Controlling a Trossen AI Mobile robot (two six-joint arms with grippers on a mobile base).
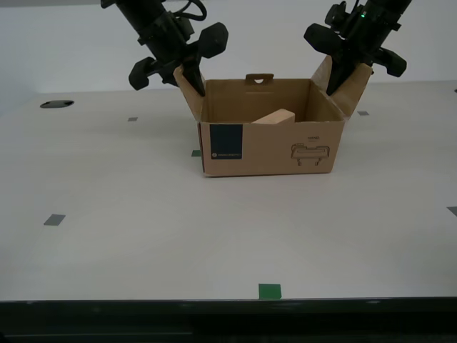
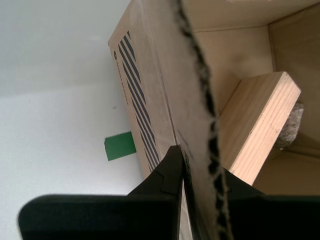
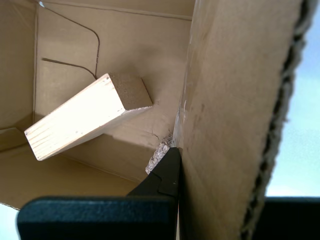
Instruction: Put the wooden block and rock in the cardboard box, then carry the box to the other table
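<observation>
With the wooden block and the rock already inside the cardboard box toward the table's far edge, the first pincer and second pincer each pinch a side flap, so loading looks done and next comes an even, level lift.

pale table bears cardboard box, seemingly taped squares.

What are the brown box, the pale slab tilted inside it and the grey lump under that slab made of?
The brown box looks like matte corrugated cardboard: a fluted layer shows along its flap edge. The pale rectangular block appears to be bare, unvarnished wood, with parallel grain lines and a rougher end face. The rough, speckled grey lump looks like natural stone, though only part of it shows.
</observation>
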